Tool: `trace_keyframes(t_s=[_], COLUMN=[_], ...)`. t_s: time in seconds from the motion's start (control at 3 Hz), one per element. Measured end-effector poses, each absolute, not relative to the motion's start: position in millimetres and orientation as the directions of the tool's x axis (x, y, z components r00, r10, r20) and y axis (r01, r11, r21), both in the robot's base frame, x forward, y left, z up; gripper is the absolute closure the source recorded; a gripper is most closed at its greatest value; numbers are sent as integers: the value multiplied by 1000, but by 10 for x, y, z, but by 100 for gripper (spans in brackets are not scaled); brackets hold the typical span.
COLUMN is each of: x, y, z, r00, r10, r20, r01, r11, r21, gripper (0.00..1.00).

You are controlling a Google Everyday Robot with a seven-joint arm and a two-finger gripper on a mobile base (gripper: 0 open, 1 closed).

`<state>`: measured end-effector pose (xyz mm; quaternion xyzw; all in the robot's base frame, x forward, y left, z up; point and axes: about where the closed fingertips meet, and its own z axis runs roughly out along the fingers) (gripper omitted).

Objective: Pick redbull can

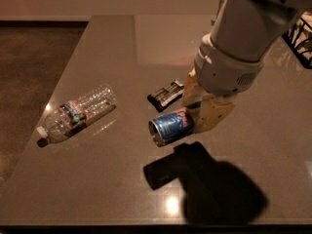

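The redbull can (168, 126) is blue and silver with a red mark. It hangs on its side above the table, its silver end facing me and its shadow on the table below it. My gripper (197, 112) is at the middle right, under the big white arm, and is shut on the can's far end. Its tan fingers (210, 114) clamp the can from both sides.
A clear plastic water bottle (75, 113) lies on its side at the left of the grey table (107, 48). A small flat black-and-silver packet (165, 93) lies just behind the can. The table's left edge drops to a dark floor. A dark object (298, 38) is at the right edge.
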<state>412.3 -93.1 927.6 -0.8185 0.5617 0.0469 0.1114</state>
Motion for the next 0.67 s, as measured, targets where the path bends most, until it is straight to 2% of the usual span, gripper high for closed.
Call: trace_keyframes(t_s=[0.33, 0.67], x=[4153, 4178], y=[-937, -911], z=[9699, 9722], r00=[359, 362], r10=[-901, -899], r20=[-245, -245], r01=[-928, -925], r11=[-316, -314], r21=[-199, -215], gripper=[100, 100])
